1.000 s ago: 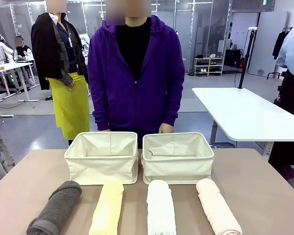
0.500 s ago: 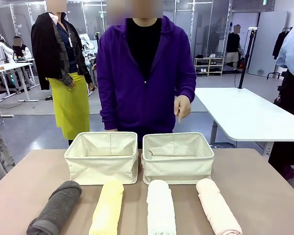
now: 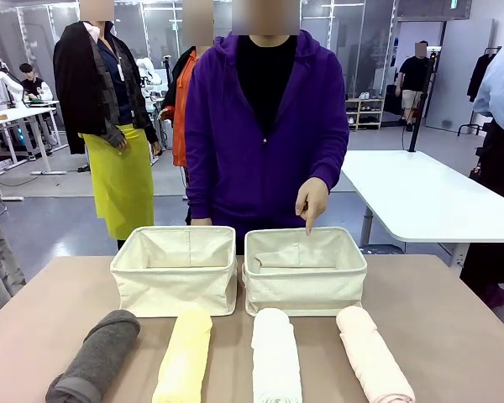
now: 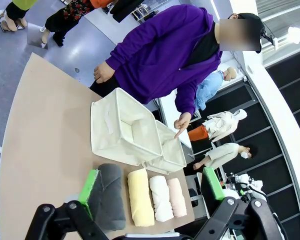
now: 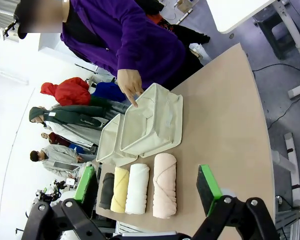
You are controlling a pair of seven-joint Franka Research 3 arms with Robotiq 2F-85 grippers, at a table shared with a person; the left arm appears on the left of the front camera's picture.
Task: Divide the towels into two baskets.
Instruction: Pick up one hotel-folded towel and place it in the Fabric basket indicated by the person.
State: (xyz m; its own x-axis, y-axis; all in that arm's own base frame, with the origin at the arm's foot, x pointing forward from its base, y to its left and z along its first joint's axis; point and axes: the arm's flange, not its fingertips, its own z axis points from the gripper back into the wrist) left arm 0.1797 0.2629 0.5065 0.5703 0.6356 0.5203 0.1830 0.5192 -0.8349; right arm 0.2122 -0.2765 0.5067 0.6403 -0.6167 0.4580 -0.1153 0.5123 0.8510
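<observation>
**Four towels are waiting in a row before two baskets, none sorted yet.**

The grey towel [image 3: 97, 357], yellow towel [image 3: 185, 357], white towel [image 3: 275, 357] and pink towel [image 3: 371, 353] are lying side by side on the table [image 3: 454, 336], each apart from the next, ends pointing at the baskets. That layout is probably giving room to lift one at a time. The left basket [image 3: 175, 290] and right basket [image 3: 304, 290] are standing just beside each other beyond the row, mouths up, looking empty. The person's finger [image 3: 308, 225] is pointing down at the right basket's far rim, likely showing where a towel should go. The left hand [image 4: 151, 192] and right hand [image 5: 146, 185] are hovering high above the row, both spread wide and holding nothing, seemingly awaiting a pick.
</observation>
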